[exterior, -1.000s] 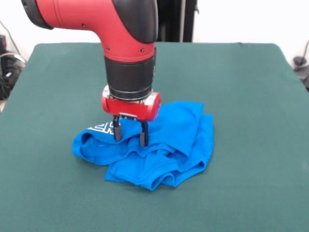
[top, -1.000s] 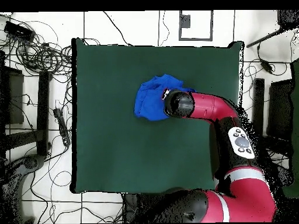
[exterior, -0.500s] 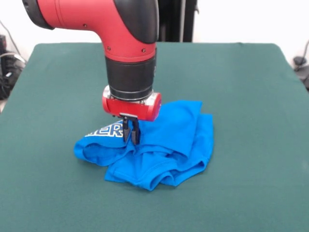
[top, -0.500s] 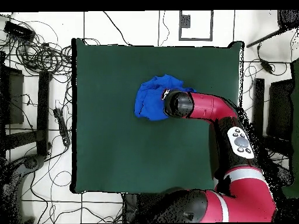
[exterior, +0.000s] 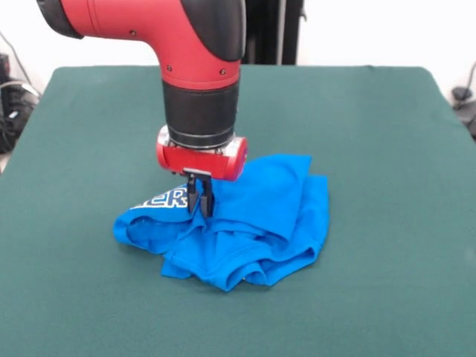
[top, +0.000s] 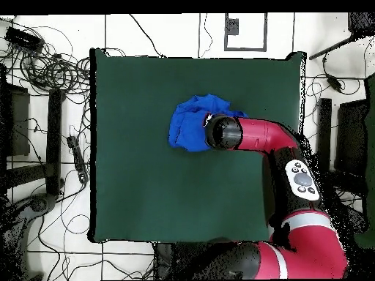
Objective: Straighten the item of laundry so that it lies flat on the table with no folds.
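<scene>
The item of laundry [exterior: 256,216], a bright blue T-shirt with white lettering showing at its left, lies crumpled in several folds near the middle of the green table [exterior: 372,134]. My gripper [exterior: 200,204] points straight down over the shirt's left part and is shut on a pinch of its cloth, which rises slightly to the fingers. In the overhead view the shirt [top: 187,124] shows left of the arm's wrist, which hides the gripper.
Cables and equipment [top: 44,66] lie on the floor around the table [top: 146,183]. The red arm [top: 264,135] reaches over the table from its right side in the overhead view.
The fingers closed on the shirt's cloth from open a second ago. Since then the gripper has hardly moved, and the shirt lies much as before.
</scene>
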